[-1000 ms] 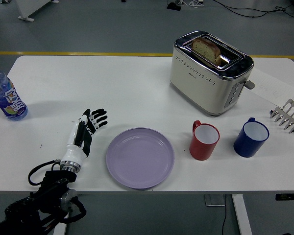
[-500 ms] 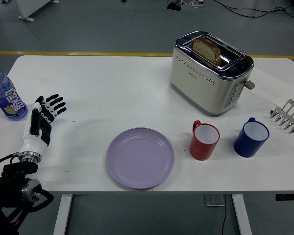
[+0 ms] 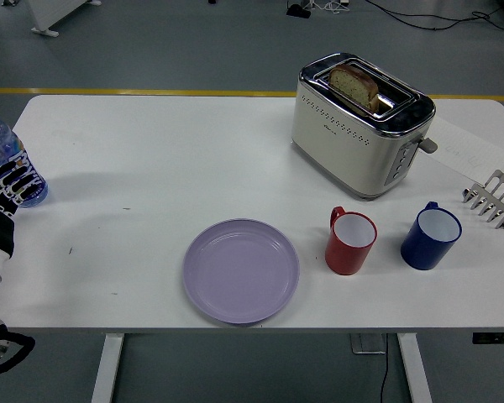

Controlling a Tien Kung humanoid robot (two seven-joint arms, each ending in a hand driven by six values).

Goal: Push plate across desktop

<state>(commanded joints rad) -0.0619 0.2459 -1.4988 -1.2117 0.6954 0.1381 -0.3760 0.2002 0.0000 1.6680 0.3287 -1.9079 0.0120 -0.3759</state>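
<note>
A lilac plate point(image 3: 240, 269) lies flat near the table's front edge, a little left of centre. My left hand point(image 3: 3, 201) is at the picture's far left edge, well to the left of the plate, with its fingers spread and holding nothing. It partly overlaps a water bottle point(image 3: 2, 153). My right hand is out of view.
A red mug point(image 3: 350, 243) and a blue mug point(image 3: 430, 236) stand right of the plate. A cream toaster point(image 3: 359, 124) with bread in it stands behind them. A metal rack point(image 3: 493, 198) and a paper sheet point(image 3: 469, 149) are at the right edge.
My left hand has pulled back to the left, from beside the plate to the table's left edge. The plate has not moved.
</note>
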